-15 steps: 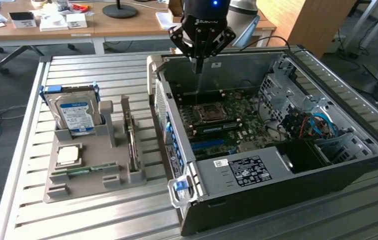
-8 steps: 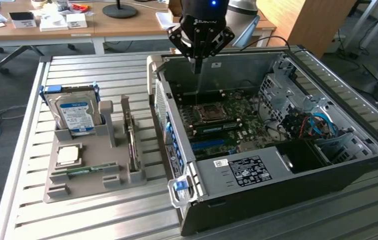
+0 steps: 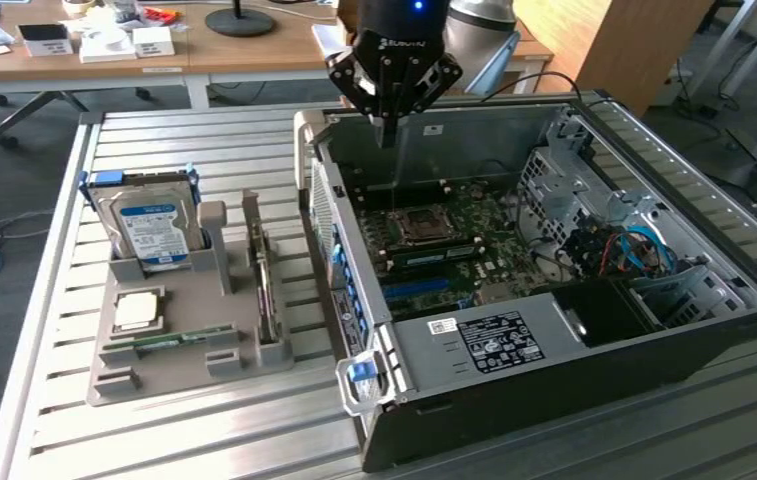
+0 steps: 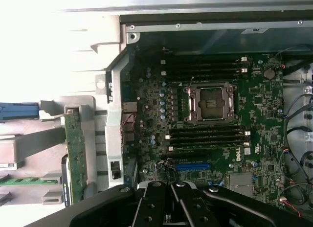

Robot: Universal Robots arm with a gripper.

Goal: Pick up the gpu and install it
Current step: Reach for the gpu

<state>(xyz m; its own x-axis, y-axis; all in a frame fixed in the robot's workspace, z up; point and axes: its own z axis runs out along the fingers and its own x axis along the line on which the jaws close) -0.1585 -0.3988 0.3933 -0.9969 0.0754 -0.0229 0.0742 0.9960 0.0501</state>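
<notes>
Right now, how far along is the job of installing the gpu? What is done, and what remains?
Done: nothing shows as finished. The gpu stands on edge in the grey holder, beside the open computer case.
In hand: nothing. The gripper is shut and empty, above the case.
Left: both the pick-up and the installation. The blue slot on the motherboard is empty.

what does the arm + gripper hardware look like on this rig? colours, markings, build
Gripper: black body with white lettering on the front and a small blue light above it. The jaws are black linked bars joined by round pins and taper toward the tips. Arm: rounded silver-grey section behind the gripper.
</notes>
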